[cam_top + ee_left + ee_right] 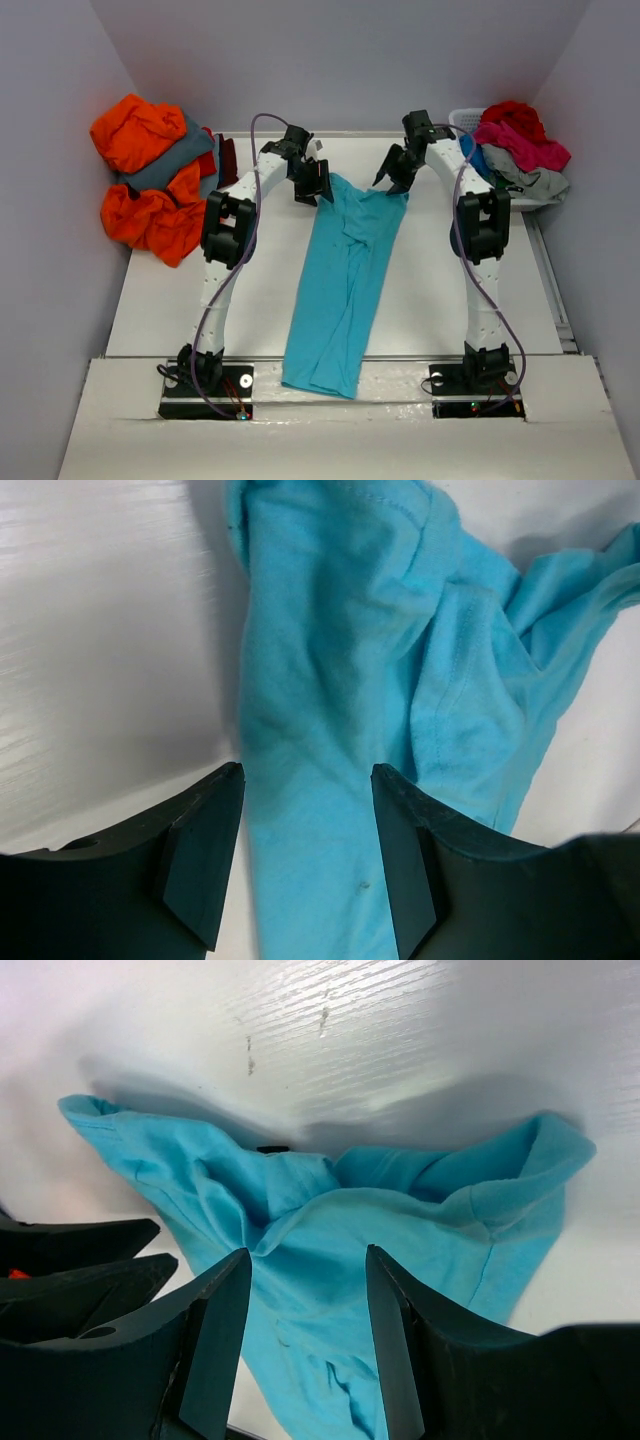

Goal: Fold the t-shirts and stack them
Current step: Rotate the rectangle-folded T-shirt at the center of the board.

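Turquoise shirt [340, 280] lies on the tabletop [180, 300], gathered into a long, narrow, wrinkled strip, with its near end between the arm bases [205, 385]. The left fingers [200, 870] stand wide apart over the shirt's far left corner. The right fingers [215, 1350] stand wide apart over its far right corner. Neither pair pinches the cloth, which shows between them.

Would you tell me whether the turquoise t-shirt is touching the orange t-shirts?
Apart: the top view shows bare table between the turquoise t-shirt and the orange t-shirts.
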`<move>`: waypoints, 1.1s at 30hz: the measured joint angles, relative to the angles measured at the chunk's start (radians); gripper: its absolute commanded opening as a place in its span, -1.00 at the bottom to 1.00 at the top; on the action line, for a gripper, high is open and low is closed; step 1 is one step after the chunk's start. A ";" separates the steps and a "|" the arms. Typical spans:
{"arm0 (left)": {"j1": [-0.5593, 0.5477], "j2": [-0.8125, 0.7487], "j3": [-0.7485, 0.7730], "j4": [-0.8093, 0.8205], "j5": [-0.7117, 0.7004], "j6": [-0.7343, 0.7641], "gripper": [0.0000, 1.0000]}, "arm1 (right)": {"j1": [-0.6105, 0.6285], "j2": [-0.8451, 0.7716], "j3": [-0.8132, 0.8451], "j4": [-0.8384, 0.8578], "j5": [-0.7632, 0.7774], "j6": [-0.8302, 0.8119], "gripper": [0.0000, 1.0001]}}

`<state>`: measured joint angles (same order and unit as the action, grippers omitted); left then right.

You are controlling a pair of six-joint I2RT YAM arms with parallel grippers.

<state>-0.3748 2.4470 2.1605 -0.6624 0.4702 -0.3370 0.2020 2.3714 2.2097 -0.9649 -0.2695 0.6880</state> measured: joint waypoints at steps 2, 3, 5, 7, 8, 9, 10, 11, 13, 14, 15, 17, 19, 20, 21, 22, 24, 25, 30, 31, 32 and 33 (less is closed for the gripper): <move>0.000 0.000 0.000 -0.010 -0.019 0.002 0.29 | 0.000 0.006 -0.006 0.001 0.006 0.000 0.10; 0.000 0.000 0.000 -0.011 -0.026 0.003 0.29 | 0.000 0.005 -0.018 0.003 0.009 0.000 0.10; 0.000 0.000 0.000 -0.014 -0.031 0.004 0.29 | -0.003 0.000 -0.050 0.008 0.018 -0.001 0.10; 0.000 -0.002 -0.001 -0.014 -0.027 0.003 0.29 | -0.005 -0.014 -0.103 0.013 0.032 -0.001 0.10; 0.001 -0.006 -0.004 -0.012 -0.024 0.003 0.29 | -0.007 -0.019 -0.129 0.009 0.038 0.000 0.10; 0.001 -0.013 -0.010 -0.012 -0.022 0.003 0.29 | -0.010 -0.021 -0.145 0.004 0.042 0.000 0.10; 0.001 -0.022 -0.018 -0.011 -0.019 0.002 0.29 | -0.012 -0.021 -0.153 0.003 0.048 0.000 0.10; 0.001 -0.039 -0.033 -0.008 -0.013 0.001 0.29 | -0.016 -0.022 -0.163 0.003 0.056 0.000 0.10; 0.001 -0.077 -0.065 -0.007 -0.003 -0.002 0.29 | -0.019 -0.022 -0.166 0.002 0.063 0.000 0.10; 0.001 -0.093 -0.077 -0.008 0.000 -0.002 0.29 | -0.020 -0.028 -0.174 0.008 0.064 0.000 0.10; -0.001 -0.114 -0.093 -0.007 0.001 -0.001 0.29 | -0.021 -0.035 -0.182 0.011 0.063 0.000 0.10; -0.005 -0.156 -0.126 -0.006 0.001 -0.001 0.29 | -0.024 -0.053 -0.201 0.010 0.061 0.000 0.10; -0.016 -0.195 -0.153 -0.006 0.003 -0.001 0.29 | -0.024 -0.066 -0.208 0.012 0.057 0.000 0.08; -0.021 -0.208 -0.162 -0.007 0.006 -0.001 0.29 | -0.024 -0.070 -0.208 0.012 0.052 0.001 0.08; -0.027 -0.219 -0.175 -0.003 0.012 0.000 0.29 | -0.024 -0.073 -0.209 0.013 0.045 0.001 0.08; -0.037 -0.233 -0.193 -0.001 0.019 0.000 0.29 | -0.024 -0.075 -0.209 0.015 0.037 0.002 0.08; -0.057 -0.242 -0.220 0.001 0.035 0.000 0.29 | -0.024 -0.079 -0.211 0.022 0.018 0.004 0.08; -0.067 -0.242 -0.229 0.001 0.042 0.000 0.29 | -0.024 -0.079 -0.211 0.026 0.007 0.004 0.07; -0.111 -0.241 -0.277 -0.011 0.058 0.000 0.29 | -0.012 -0.058 -0.161 0.013 -0.040 0.000 0.07; -0.117 -0.241 -0.278 -0.016 0.058 0.000 0.29 | -0.006 -0.039 -0.121 0.008 -0.050 0.000 0.07; -0.119 -0.241 -0.278 -0.020 0.055 0.000 0.29 | 0.000 -0.017 -0.073 0.006 -0.061 -0.002 0.07; -0.120 -0.241 -0.278 -0.021 0.052 0.000 0.29 | 0.007 0.002 -0.036 0.007 -0.069 -0.002 0.07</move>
<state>-0.4950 2.2055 1.8820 -0.6830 0.5224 -0.3370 0.2089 2.3737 2.1738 -0.9577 -0.3382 0.6865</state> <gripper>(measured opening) 0.647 0.536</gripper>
